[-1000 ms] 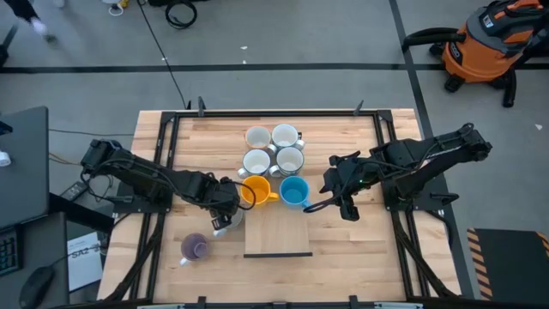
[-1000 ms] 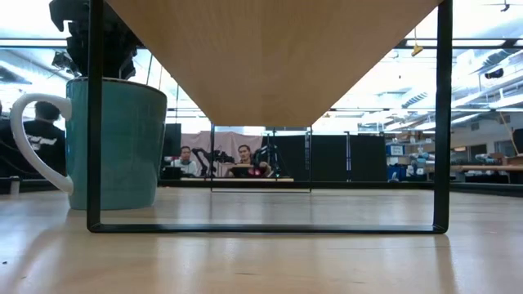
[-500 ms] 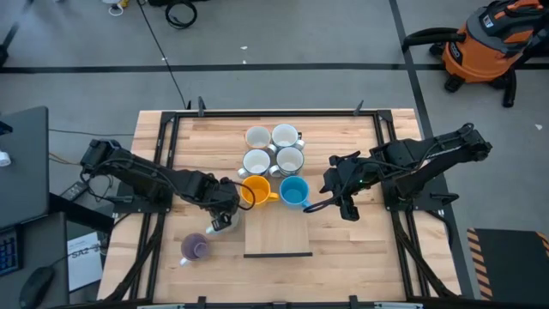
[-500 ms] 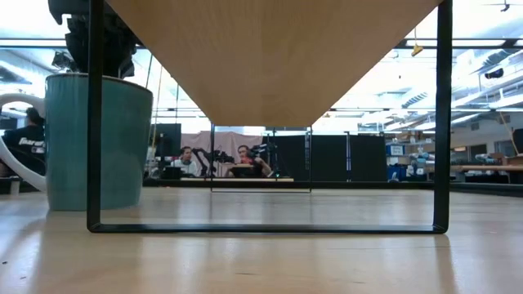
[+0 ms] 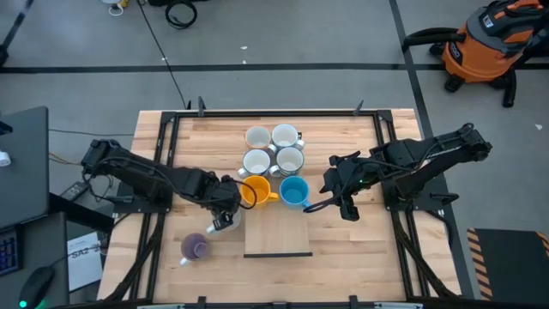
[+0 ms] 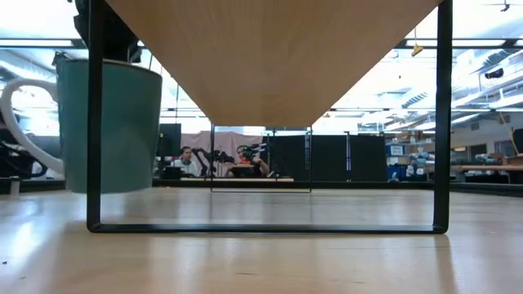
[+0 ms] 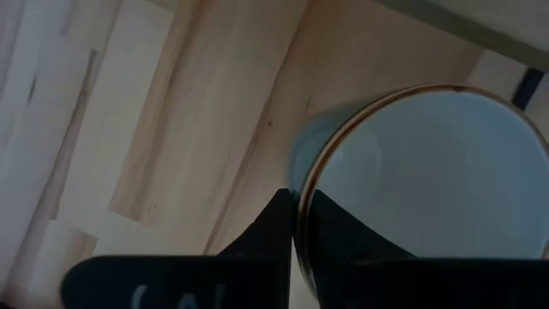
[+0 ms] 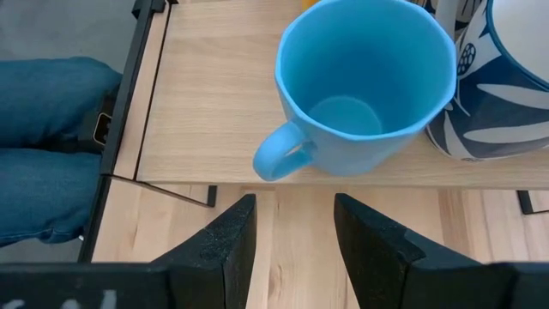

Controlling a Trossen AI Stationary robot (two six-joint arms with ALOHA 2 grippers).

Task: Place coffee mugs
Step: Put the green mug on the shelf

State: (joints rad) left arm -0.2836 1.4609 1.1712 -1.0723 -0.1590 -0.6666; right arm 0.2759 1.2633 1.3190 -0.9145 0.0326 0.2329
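Note:
My left gripper [image 5: 223, 215] [image 7: 293, 202] is shut on a grey-white mug [image 5: 220, 223] with a brown-edged rim, beside the left edge of a raised wooden shelf [image 5: 276, 233]. The low view shows this mug [image 6: 110, 122] as teal-grey, off the table. A purple mug [image 5: 196, 247] stands on the table near it. On the shelf stand a yellow mug [image 5: 255, 190], a blue mug [image 5: 294, 190] [image 8: 369, 77] and several white mugs [image 5: 273, 148]. My right gripper [image 5: 321, 204] [image 8: 292, 210] is open, just short of the blue mug's handle [image 8: 279, 154]. My left gripper pinches the grey-white mug's rim wall [image 7: 302, 184], one finger inside [image 7: 343, 232] the cup and one outside [image 7: 268, 232], coming from above. The mug hangs below the fingers, lifted clear of the table, its base slightly tilted and its handle [image 6: 20, 122] pointing sideways.
The shelf's black metal frame leg [image 6: 94, 114] stands right in front of the lifted mug in the low view. A patterned blue-and-white mug [image 8: 480, 112] sits against the blue one. A person's jeans-clad legs [image 8: 43, 146] show past the table edge. Bare shelf lies nearer the front.
My left gripper has raised the grey-white mug: a second ago it stood on the table, then it shifted slightly sideways, and now its base hangs clear of the tabletop, a little tilted. The right arm has kept still.

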